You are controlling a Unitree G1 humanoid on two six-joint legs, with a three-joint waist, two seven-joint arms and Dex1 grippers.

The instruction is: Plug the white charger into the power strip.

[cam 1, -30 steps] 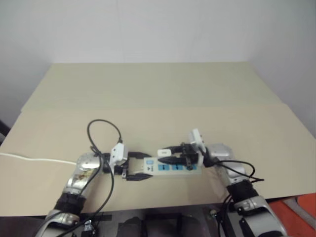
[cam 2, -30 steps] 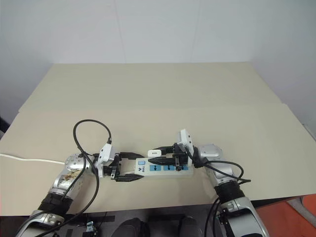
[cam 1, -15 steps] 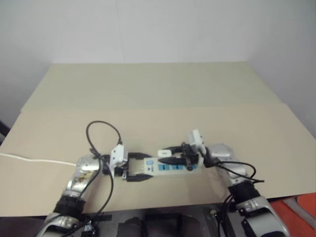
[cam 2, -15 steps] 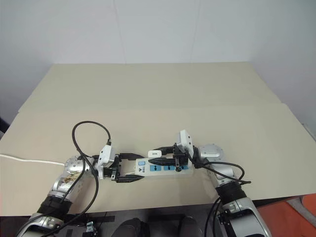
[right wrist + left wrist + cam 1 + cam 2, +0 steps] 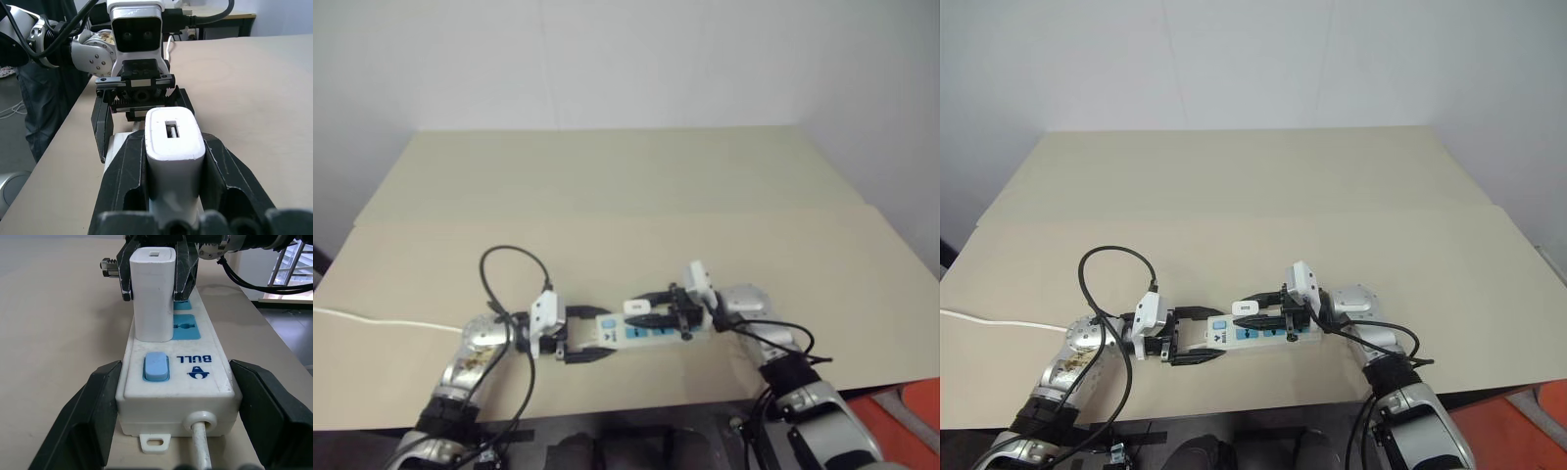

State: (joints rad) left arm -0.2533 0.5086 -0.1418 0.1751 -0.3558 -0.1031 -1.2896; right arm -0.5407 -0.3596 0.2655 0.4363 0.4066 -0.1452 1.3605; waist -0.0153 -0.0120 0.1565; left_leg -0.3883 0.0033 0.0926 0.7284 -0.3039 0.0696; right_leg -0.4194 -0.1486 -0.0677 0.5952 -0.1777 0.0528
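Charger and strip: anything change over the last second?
Nothing visibly changed. The right gripper stays clamped on the white charger, upright on the power strip at the outlet next to the switch, and the left gripper still holds the strip's switch end on the table.

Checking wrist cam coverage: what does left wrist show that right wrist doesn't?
Left wrist only: the power strip top with its blue switch, a free blue outlet and the cord exit. Right wrist only: the left gripper clamped on the strip's end. Both: the USB slot on the charger's end, and the white charger standing on the strip, gripped by the right gripper, on the tan table.
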